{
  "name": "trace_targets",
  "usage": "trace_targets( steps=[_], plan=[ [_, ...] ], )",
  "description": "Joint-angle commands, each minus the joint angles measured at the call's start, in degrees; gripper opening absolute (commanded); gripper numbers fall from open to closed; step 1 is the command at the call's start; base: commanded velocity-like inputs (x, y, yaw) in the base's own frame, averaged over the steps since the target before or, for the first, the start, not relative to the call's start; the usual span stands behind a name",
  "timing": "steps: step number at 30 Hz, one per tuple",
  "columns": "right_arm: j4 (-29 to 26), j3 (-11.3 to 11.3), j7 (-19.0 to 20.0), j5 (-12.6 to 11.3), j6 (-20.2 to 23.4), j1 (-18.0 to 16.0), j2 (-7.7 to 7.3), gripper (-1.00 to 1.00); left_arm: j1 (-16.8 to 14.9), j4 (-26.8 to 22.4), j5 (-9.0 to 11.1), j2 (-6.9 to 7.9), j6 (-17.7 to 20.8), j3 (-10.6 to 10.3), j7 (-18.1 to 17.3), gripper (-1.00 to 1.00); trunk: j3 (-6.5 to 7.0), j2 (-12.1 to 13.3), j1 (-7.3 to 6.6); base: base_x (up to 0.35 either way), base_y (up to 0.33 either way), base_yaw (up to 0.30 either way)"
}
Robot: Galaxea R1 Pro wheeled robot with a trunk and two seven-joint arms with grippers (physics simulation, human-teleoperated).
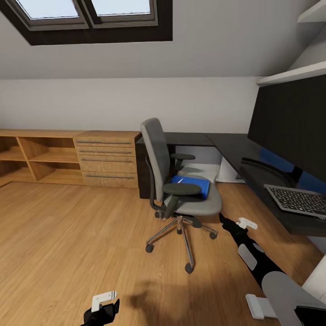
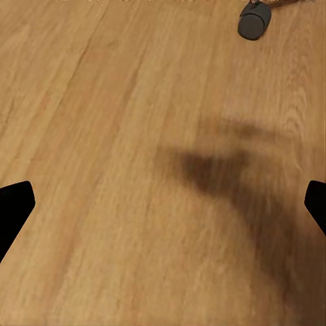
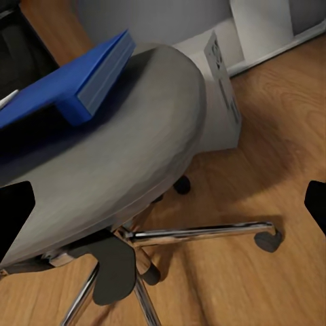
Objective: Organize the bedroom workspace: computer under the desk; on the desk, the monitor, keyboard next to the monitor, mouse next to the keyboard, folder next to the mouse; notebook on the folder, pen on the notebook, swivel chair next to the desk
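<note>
The wooden floor (image 1: 81, 235) carries the swivel chair (image 1: 181, 190), standing on its chrome base and black castors. On the chair's grey seat lies the blue folder (image 1: 192, 184), with a thin white pen (image 1: 179, 180) on top of it. Beyond the chair, a light-wood drawer chest (image 1: 107, 158) stands on the floor against the wall. To the chair's right runs the glossy black desk (image 1: 235, 149), bearing the keyboard (image 1: 296, 199) and, behind it, the monitor (image 1: 290, 122).
</note>
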Motion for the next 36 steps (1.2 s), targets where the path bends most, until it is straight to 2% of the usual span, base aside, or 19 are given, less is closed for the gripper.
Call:
trace_targets(
  steps=[1, 7, 15, 33, 36],
  plan=[
    [0.1, -0.2, 0.5, -0.6, -0.1, 0.0, -0.02, 1.00, 0.0, 0.0, 0.3, -0.04, -0.2, 0.1, -0.1, 1.00, -0.05, 0.0, -0.01, 0.000, 0.000, -0.027],
    [0.1, -0.2, 0.5, -0.6, -0.1, 0.0, -0.09, 1.00, 0.0, 0.0, 0.3, -0.07, -0.4, 0.1, -0.1, 1.00, -0.05, 0.0, -0.01, 0.000, 0.000, -0.013],
    [0.1, -0.2, 0.5, -0.6, -0.2, 0.0, -0.12, 1.00, 0.0, 0.0, 0.4, -0.12, -0.5, 0.1, 0.0, 1.00, -1.49, -3.2, 1.74, 0.000, 0.000, -0.002],
    [0.1, -0.3, 0.5, -0.6, -0.2, 0.0, -0.22, 1.00, 0.0, 0.0, 0.4, -0.13, -0.6, 0.1, 0.0, 1.00, -5.48, -3.5, 2.21, 0.000, 0.000, 0.000],
    [0.0, -0.3, 0.5, -0.6, -0.2, 0.0, -0.26, 1.00, 0.0, 0.1, 0.4, -0.13, -0.6, 0.1, 0.0, 1.00, -5.48, -3.5, 2.21, 0.000, 0.000, 0.000]
  ],
)
